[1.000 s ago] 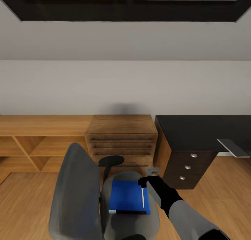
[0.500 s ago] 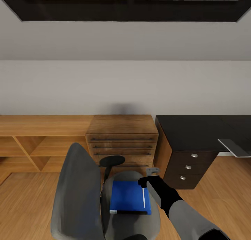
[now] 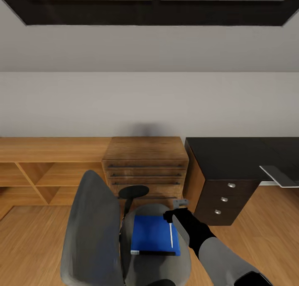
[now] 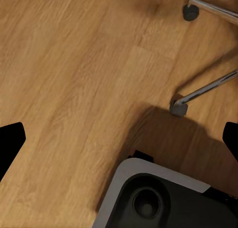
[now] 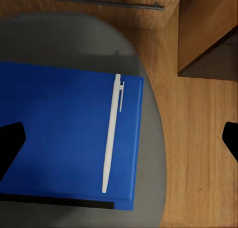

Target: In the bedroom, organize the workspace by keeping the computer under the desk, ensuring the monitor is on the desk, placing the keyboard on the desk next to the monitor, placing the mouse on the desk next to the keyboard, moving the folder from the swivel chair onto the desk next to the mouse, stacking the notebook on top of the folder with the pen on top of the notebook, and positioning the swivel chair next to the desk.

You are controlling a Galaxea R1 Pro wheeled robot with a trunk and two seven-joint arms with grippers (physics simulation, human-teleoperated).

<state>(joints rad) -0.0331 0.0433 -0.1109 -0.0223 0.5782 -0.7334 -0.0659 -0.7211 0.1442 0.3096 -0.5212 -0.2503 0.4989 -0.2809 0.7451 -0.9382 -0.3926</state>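
Bedroom corner, wood floor [image 3: 37, 232], pale wall, light wooden chest of drawers [image 3: 145, 165] sitting between a low wooden shelf unit [image 3: 45, 169] and the black table [image 3: 236, 155]; swivel chair [image 3: 93, 232] standing just in front of the chest, off the table's drawer end, back turned toward the shelf side.

Folder [image 3: 154, 235] lying flat on the chair seat, black spine edge on the side away from the chest; pen [image 3: 171, 235] resting on top of the folder along its table-side edge, long axis running chest-to-robot, roughly parallel to that edge; wrist view putting the clip end toward the chest.

Right end effector [image 3: 172, 215] hovering over the seat at the folder's chest-side, table-side corner, just above the pen's far end; right wrist view showing both fingertips [image 5: 11, 141] wide apart, nothing between them, pen lying between and below them; so right arm is clearly the nearer one. Left end effector [image 4: 119, 141] hanging by the chair base over the floor, fingers spread too, empty, well away from the folder.

Judgement: pen pick coming first; the fingers look to be straddling the pen across its long axis already, so mostly a descent; risk is the thin pen rolling off the folder on contact.
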